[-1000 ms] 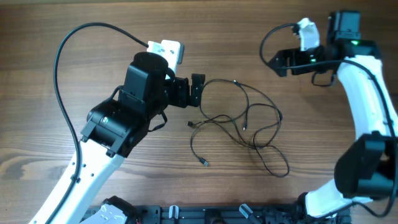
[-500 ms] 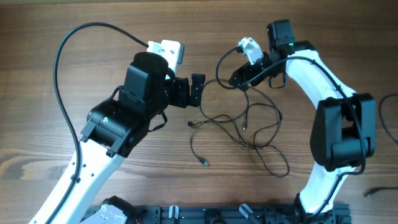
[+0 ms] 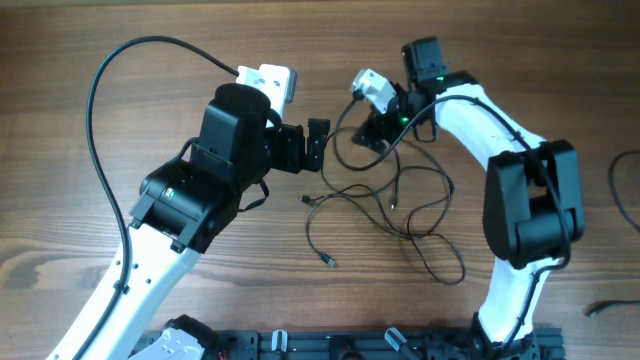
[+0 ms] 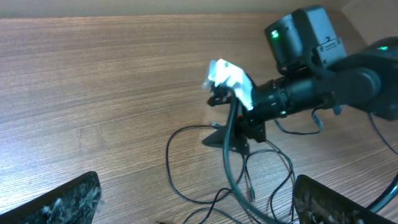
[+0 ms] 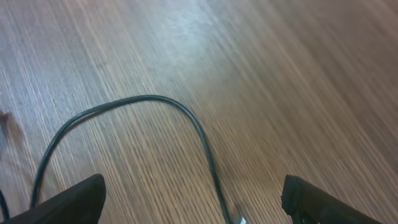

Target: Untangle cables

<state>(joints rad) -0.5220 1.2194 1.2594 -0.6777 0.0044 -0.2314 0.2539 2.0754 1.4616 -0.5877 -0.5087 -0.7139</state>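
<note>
The cables [image 3: 400, 195] lie as thin dark cords in loose, crossing loops at the table's middle, with small plugs at several ends. My left gripper [image 3: 317, 146] hovers open just left of the loops. Its two fingers frame the cords [image 4: 205, 186] in the left wrist view, with nothing between them. My right gripper [image 3: 360, 134] is open and low over the top loop of the tangle. In the right wrist view a single cord [image 5: 199, 134] runs between its two fingers [image 5: 68, 202], untouched. The right gripper [image 4: 233, 138] also shows in the left wrist view, pointing down at the loop.
A thick black arm cable [image 3: 100, 90] arcs over the left of the table. Another dark cord [image 3: 622, 190] curves at the right edge, with a small plug [image 3: 598, 308] below it. A black rail [image 3: 350, 345] runs along the front edge.
The right arm has swung in from the far right and come down over the tangle's top loop. The left arm and the cables have not moved.
</note>
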